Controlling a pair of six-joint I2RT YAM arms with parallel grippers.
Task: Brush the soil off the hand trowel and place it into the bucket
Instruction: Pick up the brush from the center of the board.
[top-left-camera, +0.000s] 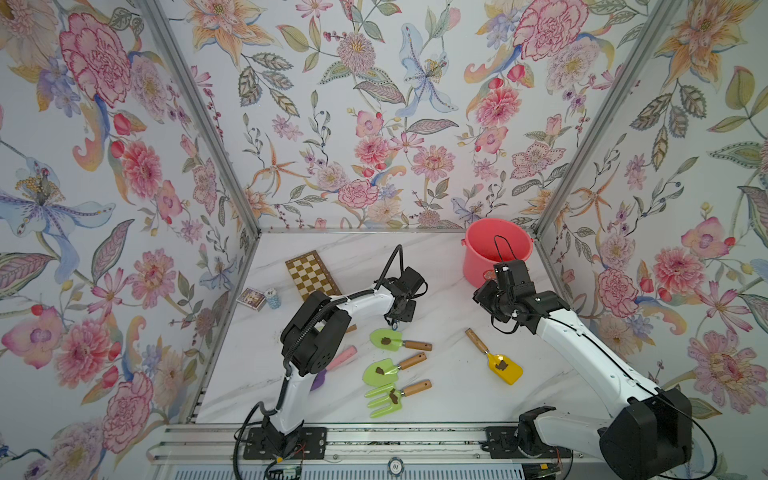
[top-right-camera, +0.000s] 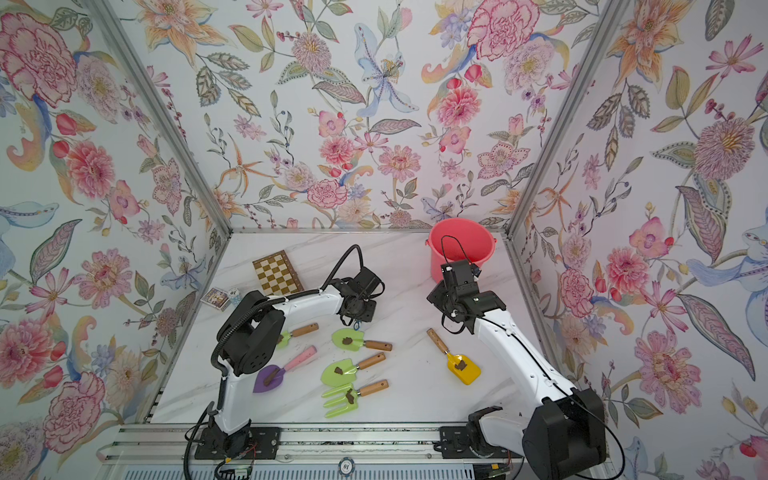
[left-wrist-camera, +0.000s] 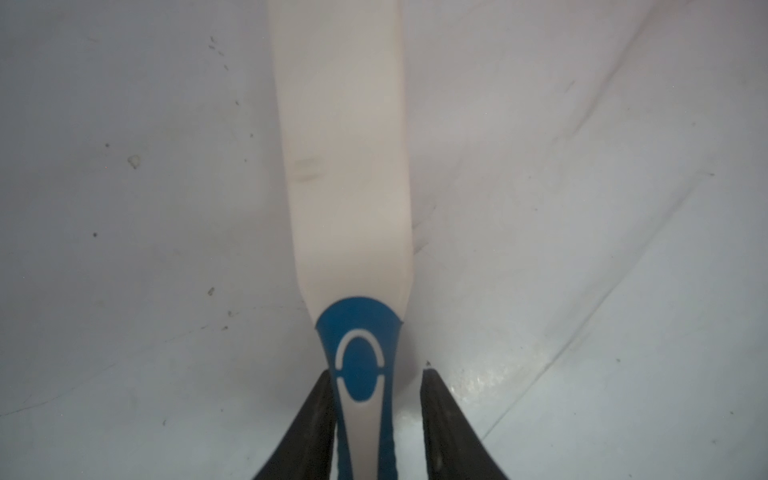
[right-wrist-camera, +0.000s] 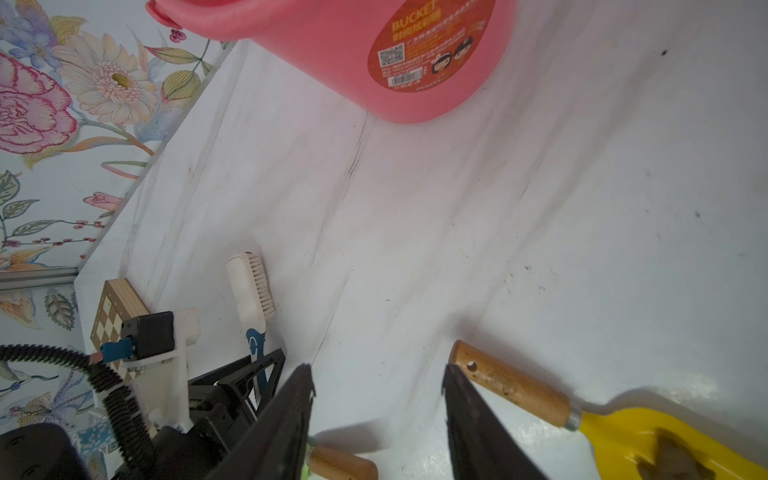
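Several trowels lie on the marble table, each with a dark lump of soil on its blade. A yellow trowel (top-left-camera: 505, 368) with a wooden handle (right-wrist-camera: 511, 386) carries soil (top-left-camera: 501, 365). Two green trowels (top-left-camera: 386, 340) (top-left-camera: 380, 372) and a purple one (top-right-camera: 270, 378) lie further left. The coral-pink bucket (top-left-camera: 478, 266) stands at the back right. My left gripper (left-wrist-camera: 378, 371) straddles the blue-and-white handle of a white brush (left-wrist-camera: 345, 166); one finger touches it and a gap shows at the other. My right gripper (right-wrist-camera: 378, 368) hangs open and empty beside the yellow trowel's handle.
A green hand fork (top-left-camera: 384, 399) with soil lies near the front. A small chessboard (top-left-camera: 311, 276), a card box (top-left-camera: 251, 299) and a stack of chips (top-left-camera: 272, 297) sit at the back left. Floral walls close three sides. Soil crumbs speckle the table.
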